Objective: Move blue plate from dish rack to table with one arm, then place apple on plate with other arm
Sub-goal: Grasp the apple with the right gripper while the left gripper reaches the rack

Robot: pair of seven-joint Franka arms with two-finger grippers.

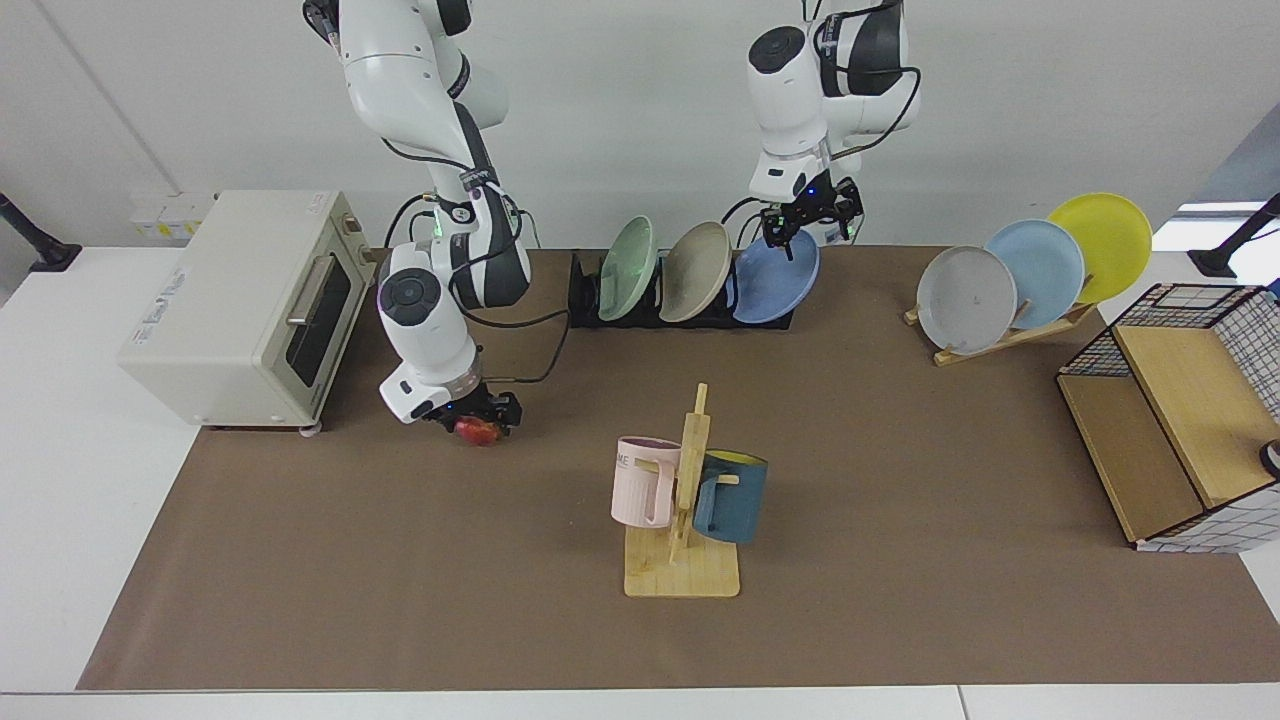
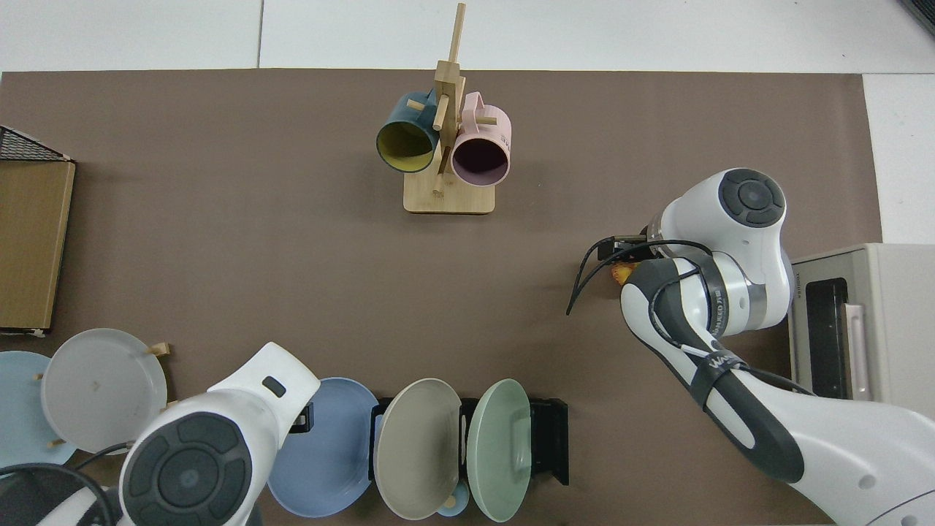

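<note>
The blue plate (image 1: 775, 282) (image 2: 329, 447) stands on edge at the end of the black dish rack (image 1: 585, 300) (image 2: 555, 438), beside a beige and a green plate. My left gripper (image 1: 808, 228) (image 2: 304, 416) hangs open right at the plate's top rim. The red apple (image 1: 478, 431) (image 2: 619, 275) lies on the table's brown mat (image 1: 900, 450) in front of the toaster oven. My right gripper (image 1: 480, 418) (image 2: 621, 252) is down over the apple, hiding most of it from above.
A wooden mug tree (image 1: 685, 500) with a pink and a dark blue mug stands mid-mat. A toaster oven (image 1: 240, 300) sits beside the right arm. A slanted wooden stand (image 1: 1000, 335) holds grey, pale blue and yellow plates. A wire-and-wood basket (image 1: 1180, 410) fills one end.
</note>
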